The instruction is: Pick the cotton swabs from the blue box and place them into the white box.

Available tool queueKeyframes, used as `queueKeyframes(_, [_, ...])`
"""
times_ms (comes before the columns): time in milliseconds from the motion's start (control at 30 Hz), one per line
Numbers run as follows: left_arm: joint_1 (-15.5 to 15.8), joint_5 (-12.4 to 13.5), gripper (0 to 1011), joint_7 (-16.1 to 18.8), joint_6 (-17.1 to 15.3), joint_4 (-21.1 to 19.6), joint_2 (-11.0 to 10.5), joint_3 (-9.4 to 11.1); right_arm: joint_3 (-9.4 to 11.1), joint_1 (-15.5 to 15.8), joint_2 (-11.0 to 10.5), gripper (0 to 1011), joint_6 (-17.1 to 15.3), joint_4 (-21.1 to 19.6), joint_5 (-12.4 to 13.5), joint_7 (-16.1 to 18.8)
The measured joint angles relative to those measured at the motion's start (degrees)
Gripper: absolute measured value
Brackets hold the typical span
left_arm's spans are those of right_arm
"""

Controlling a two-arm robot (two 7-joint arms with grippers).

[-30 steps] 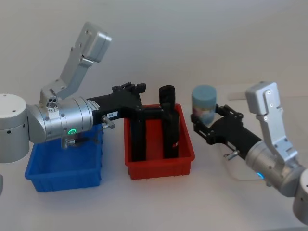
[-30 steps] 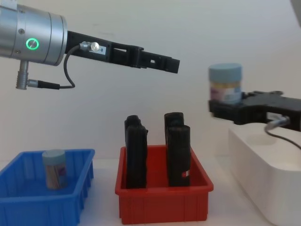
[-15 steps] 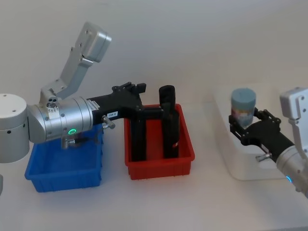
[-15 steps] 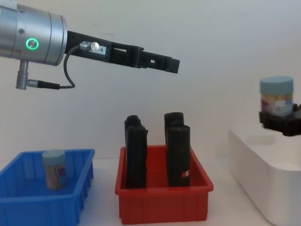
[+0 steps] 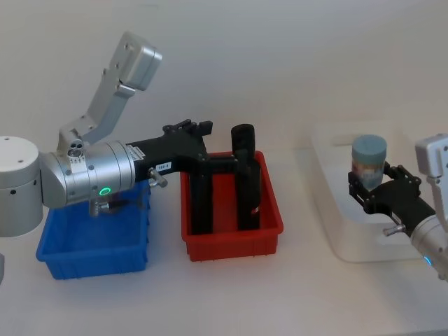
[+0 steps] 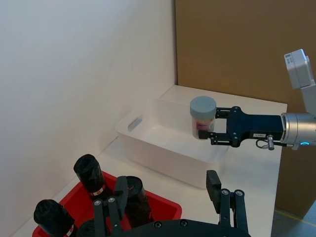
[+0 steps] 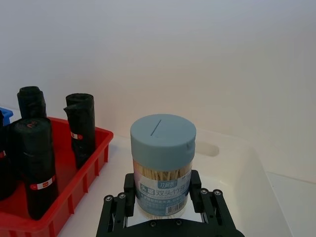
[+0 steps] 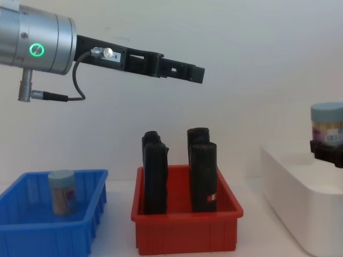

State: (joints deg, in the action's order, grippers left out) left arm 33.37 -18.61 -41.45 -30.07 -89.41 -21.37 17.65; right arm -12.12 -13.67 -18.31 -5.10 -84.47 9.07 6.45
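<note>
Placing step: a swab jar [image 5: 369, 157] is clamped upright in the right gripper [image 5: 369, 185], held over the white box [image 5: 329, 210]. Lowering and release are called for next (nothing seen blocking the drop). A second jar [image 8: 62, 191] sits in the blue box [image 8: 32, 227]. The left gripper [image 8: 185, 72] is parked high, jaws apart, empty, above the red bin [image 8: 185, 233] of black rolls [image 8: 202, 176].

Red bin [image 5: 234, 243] of black rolls [image 5: 245, 185] on a white counter [image 5: 280, 301].
The rolls stand upright inside the bin, close together and rising well above its rim; some wear a small red and white band. A plain pale wall [image 5: 294, 63] rises behind, meeting a brown panel [image 6: 237, 44] at a corner.
</note>
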Motion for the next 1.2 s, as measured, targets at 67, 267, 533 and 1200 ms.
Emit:
queueKeyframes(67, [0.0, 0.0, 1004, 0.0, 0.0, 0.0, 0.0, 0.0, 0.0, -0.56, 0.21, 636, 0.26, 1.18, -0.15, 0.13])
queueKeyframes(267, [0.0, 0.0, 1004, 0.0, 0.0, 0.0, 0.0, 0.0, 0.01, -1.65, 0.67, 636, 0.55, 3.38, -0.5, 0.41])
queueKeyframes(533, [0.0, 0.0, 1004, 0.0, 0.0, 0.0, 0.0, 0.0, -0.08, -2.91, 1.27, 642, 0.62, 6.05, -0.7, 0.89])
queueKeyframes(1200, [0.0, 0.0, 1004, 0.0, 0.0, 0.0, 0.0, 0.0, -0.1, -3.62, 1.78, 1001, 1.2, 7.84, -0.77, 1.5])
